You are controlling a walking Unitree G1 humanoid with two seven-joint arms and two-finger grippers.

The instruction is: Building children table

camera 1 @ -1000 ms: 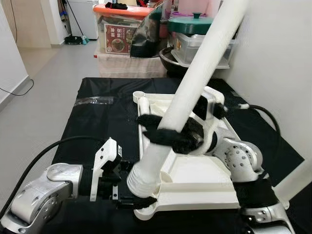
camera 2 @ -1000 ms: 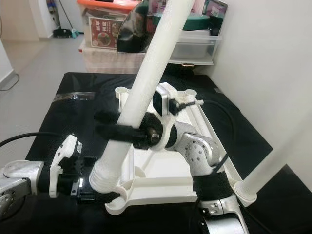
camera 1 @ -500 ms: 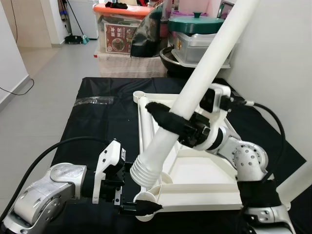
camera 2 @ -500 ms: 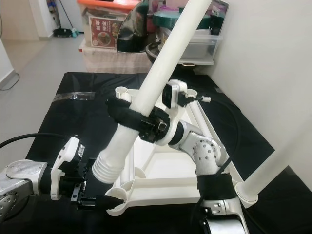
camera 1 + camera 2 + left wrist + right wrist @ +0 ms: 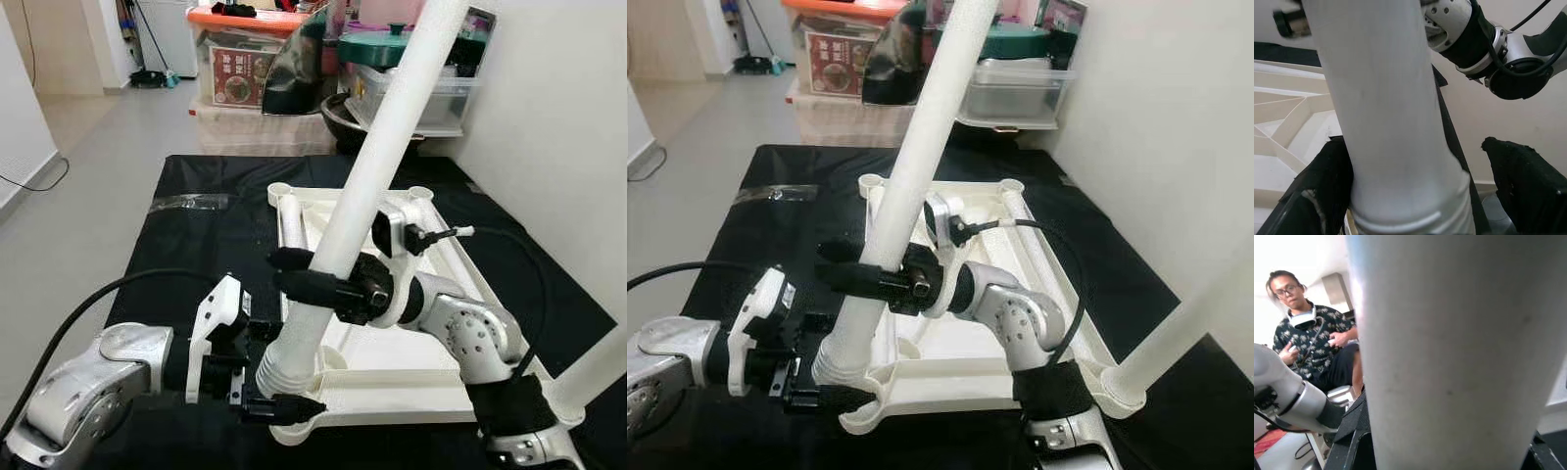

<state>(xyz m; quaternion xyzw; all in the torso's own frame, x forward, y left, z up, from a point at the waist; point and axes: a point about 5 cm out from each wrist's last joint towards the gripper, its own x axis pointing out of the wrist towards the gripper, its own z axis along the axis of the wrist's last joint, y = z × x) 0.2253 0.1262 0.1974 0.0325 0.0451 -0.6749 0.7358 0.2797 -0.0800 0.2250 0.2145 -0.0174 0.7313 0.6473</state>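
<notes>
The white table top (image 5: 392, 397) lies upside down on a black mat (image 5: 196, 255). A long white table leg (image 5: 382, 166) leans up from its front-left corner socket (image 5: 292, 428); the ribbed lower end (image 5: 286, 364) rests at the socket's mouth, and I cannot tell how deep. My right gripper (image 5: 313, 274) is shut on the leg a little above the ribs. My left gripper (image 5: 284, 377) is open at that corner, with one black finger (image 5: 1327, 191) on each side of the leg's base. A second leg (image 5: 588, 372) stands in the front-right corner.
Storage boxes (image 5: 245, 59), a green-lidded pot (image 5: 387, 49) and a black bag (image 5: 299, 69) crowd the floor beyond the mat. A white wall (image 5: 558, 117) runs close on the right. A clear plastic wrapper (image 5: 186, 203) lies on the mat's left. A seated person (image 5: 1308, 347) is behind me.
Half a second ago the leg was lifted and tilted away from the corner socket. It has come back down, steeper, with its ribbed end at the socket. The left gripper stayed at the corner.
</notes>
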